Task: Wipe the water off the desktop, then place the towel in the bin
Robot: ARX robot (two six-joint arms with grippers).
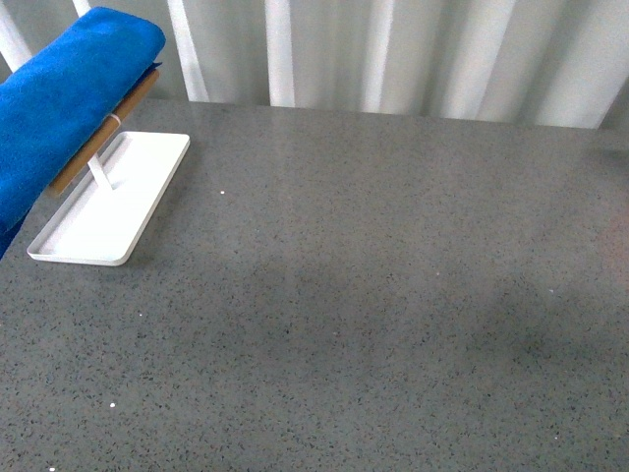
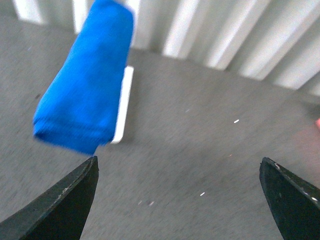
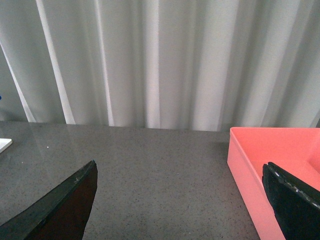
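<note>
- Black fingers [image 2: 75, 200] of the left gripper [image 2: 177, 161] stand wide apart and hold nothing; only bare speckled desktop [image 2: 200, 150] shows between them.
- Ahead of one of those fingers, and clear of both, the royal-blue towel [image 2: 85, 85] hangs folded over a wooden bar [image 1: 138, 96].
- That bar rests on a white post [image 1: 99, 175], which rises from a white tray [image 1: 138, 187] standing on the desktop.
- Spread just as wide and just as empty, the right gripper [image 3: 179, 166] has only grey stone between its fingertips.
- Just past one right finger sits a pink bin [image 3: 245, 170], open side up.
- Behind the desktop hangs a pale pleated curtain [image 3: 150, 60].
</note>
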